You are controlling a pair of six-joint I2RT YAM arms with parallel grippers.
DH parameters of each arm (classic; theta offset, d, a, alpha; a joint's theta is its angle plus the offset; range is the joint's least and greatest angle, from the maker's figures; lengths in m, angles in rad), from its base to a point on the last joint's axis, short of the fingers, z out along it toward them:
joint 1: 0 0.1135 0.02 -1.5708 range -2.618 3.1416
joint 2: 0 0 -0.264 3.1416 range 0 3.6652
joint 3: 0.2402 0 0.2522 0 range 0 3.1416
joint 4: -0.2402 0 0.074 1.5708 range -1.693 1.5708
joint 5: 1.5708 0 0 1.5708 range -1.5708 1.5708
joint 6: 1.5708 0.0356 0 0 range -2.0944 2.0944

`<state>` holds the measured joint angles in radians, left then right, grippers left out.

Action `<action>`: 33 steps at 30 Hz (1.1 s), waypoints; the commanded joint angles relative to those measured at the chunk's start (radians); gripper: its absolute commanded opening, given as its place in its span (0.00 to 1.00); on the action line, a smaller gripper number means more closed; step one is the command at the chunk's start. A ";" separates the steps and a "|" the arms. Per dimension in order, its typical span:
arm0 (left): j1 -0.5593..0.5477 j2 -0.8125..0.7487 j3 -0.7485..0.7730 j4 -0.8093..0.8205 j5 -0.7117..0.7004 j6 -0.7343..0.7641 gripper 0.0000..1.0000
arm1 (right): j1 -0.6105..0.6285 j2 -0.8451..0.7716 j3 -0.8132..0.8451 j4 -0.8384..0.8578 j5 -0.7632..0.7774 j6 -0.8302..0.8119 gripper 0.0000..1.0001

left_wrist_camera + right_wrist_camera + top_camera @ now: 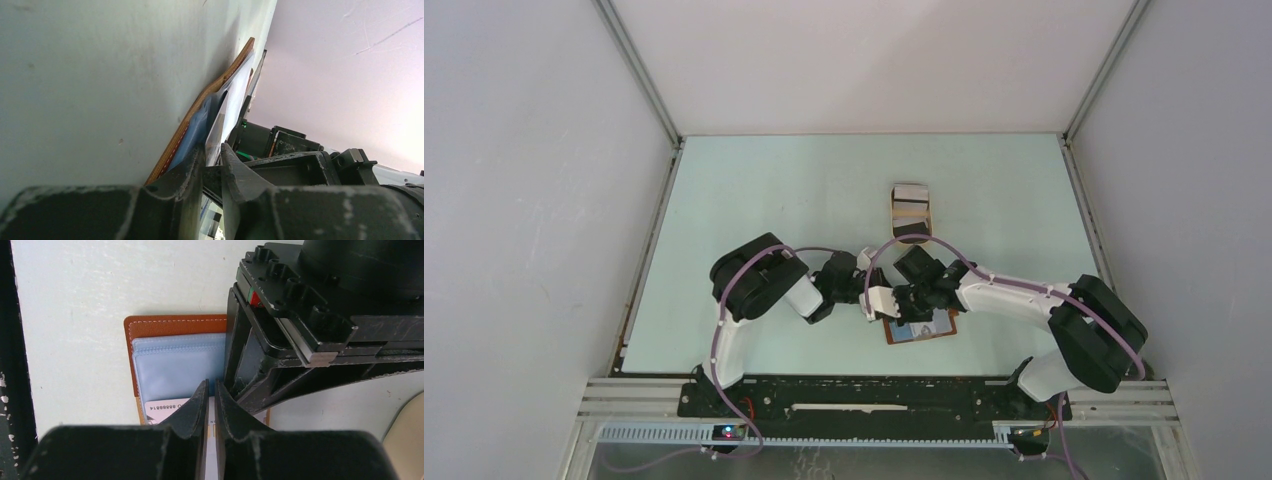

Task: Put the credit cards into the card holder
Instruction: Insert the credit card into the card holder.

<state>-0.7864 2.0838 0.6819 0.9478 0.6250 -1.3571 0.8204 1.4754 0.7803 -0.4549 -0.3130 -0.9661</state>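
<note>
The reddish-brown card holder lies open near the table's front, its pale blue sleeves facing up. A white card with printed numbers lies partly on the lower sleeve. My left gripper reaches in from the left; in the left wrist view its fingers are slightly open at the edge of the white card, which is still in the holder. My right gripper stands over the same card with its fingers nearly together and nothing between them.
A tan oval tray stands behind the holder and holds several more cards; its rim shows in the right wrist view. The two grippers are close together. A black rail runs along the table's near edge.
</note>
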 commanded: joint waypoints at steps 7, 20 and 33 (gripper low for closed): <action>0.002 0.052 -0.013 -0.133 -0.022 0.035 0.28 | -0.037 -0.022 -0.013 -0.025 0.048 -0.011 0.15; 0.004 0.058 -0.012 -0.133 -0.024 0.035 0.30 | -0.116 -0.049 -0.042 -0.024 0.069 -0.022 0.14; 0.005 0.051 -0.007 -0.147 -0.028 0.045 0.32 | -0.186 -0.070 -0.056 -0.024 0.086 -0.013 0.15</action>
<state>-0.7822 2.0941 0.6949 0.9627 0.6327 -1.3617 0.6598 1.4353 0.7319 -0.4721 -0.2924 -0.9665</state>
